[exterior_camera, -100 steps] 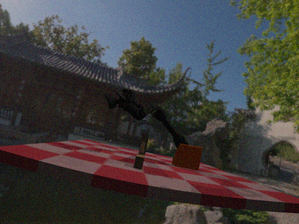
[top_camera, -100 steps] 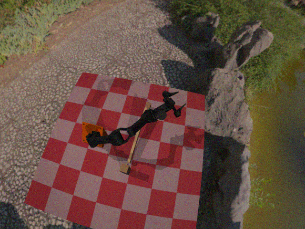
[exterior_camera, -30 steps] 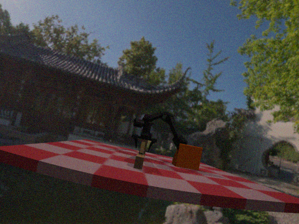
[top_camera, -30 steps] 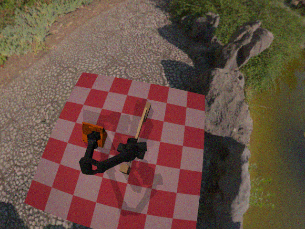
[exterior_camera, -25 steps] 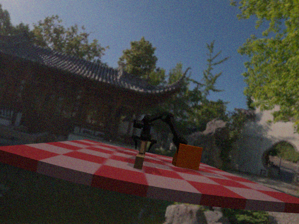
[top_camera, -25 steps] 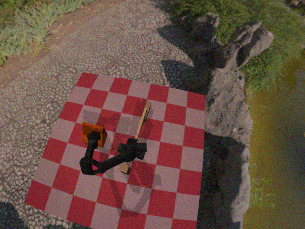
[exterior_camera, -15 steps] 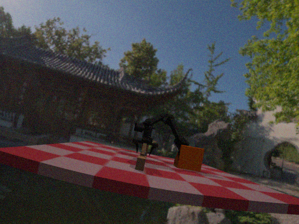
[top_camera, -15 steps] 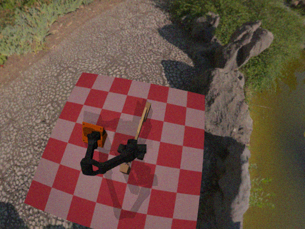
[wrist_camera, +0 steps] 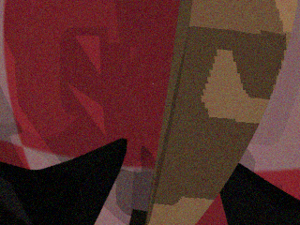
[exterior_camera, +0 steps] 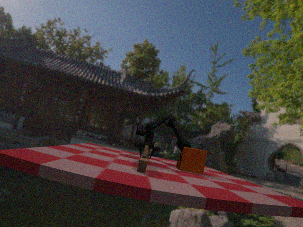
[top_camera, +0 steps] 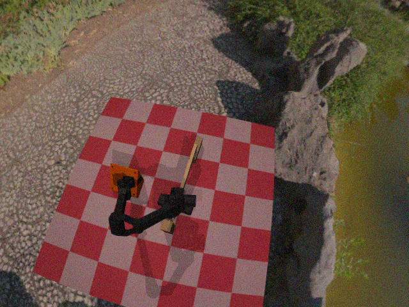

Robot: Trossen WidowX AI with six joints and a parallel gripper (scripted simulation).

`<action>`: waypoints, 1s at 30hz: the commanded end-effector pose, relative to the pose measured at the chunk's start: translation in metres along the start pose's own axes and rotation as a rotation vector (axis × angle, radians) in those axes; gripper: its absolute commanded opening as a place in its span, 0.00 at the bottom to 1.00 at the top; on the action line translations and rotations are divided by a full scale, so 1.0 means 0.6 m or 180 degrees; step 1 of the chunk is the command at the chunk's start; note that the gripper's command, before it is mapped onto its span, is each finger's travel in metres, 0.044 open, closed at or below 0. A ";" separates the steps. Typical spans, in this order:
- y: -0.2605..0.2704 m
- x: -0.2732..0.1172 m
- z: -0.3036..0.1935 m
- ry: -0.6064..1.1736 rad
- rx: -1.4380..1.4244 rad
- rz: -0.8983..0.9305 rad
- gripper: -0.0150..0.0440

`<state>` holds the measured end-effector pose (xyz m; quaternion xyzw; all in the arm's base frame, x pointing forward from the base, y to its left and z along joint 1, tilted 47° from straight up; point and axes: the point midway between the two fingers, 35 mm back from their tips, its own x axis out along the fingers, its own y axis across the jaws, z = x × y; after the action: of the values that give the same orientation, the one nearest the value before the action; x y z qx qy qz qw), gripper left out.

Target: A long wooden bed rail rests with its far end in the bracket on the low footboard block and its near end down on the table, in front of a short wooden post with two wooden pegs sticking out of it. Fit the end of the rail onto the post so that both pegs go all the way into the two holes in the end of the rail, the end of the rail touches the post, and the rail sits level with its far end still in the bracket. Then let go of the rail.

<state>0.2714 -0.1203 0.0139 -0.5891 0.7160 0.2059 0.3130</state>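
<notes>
The wooden rail (top_camera: 187, 171) (exterior_camera: 146, 149) (wrist_camera: 202, 155) runs from the footboard block (top_camera: 199, 142) (exterior_camera: 142, 165) to under my gripper. Its far end is at the block; the bracket fit is too small to make out. My gripper (top_camera: 177, 200) (exterior_camera: 146, 156) (wrist_camera: 172, 152) is partly open, pointing down, with the rail between its fingers. In the wrist view the right finger is close against the rail's side and a gap shows at the left finger. The post (top_camera: 167, 226) stands just beyond the hand. The rail's near end and the pegs are hidden or too small to tell.
The orange block (top_camera: 123, 173) (exterior_camera: 193, 160) stands at the arm's base, left of the rail in the top view. The arm (top_camera: 148, 220) reaches from there over the red and white checked table (top_camera: 219, 261) (exterior_camera: 122, 177). A small dark piece (wrist_camera: 138, 217) shows at the bottom of the wrist view.
</notes>
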 end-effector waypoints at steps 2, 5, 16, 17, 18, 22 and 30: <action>0.001 0.002 -0.001 0.0016 -0.0024 0.0001 0.56; 0.001 0.002 -0.001 0.0016 -0.0024 0.0001 0.42; 0.001 0.002 -0.001 0.0016 -0.0024 0.0001 0.25; 0.001 0.002 -0.001 0.0016 -0.0024 0.0001 0.25; 0.001 0.002 -0.001 0.0016 -0.0024 0.0001 0.25; 0.001 0.002 -0.001 0.0016 -0.0024 0.0001 0.25; 0.001 -0.002 0.000 0.0016 -0.0023 0.0001 0.25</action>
<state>0.2707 -0.1206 0.0134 -0.5896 0.7159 0.2076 0.3110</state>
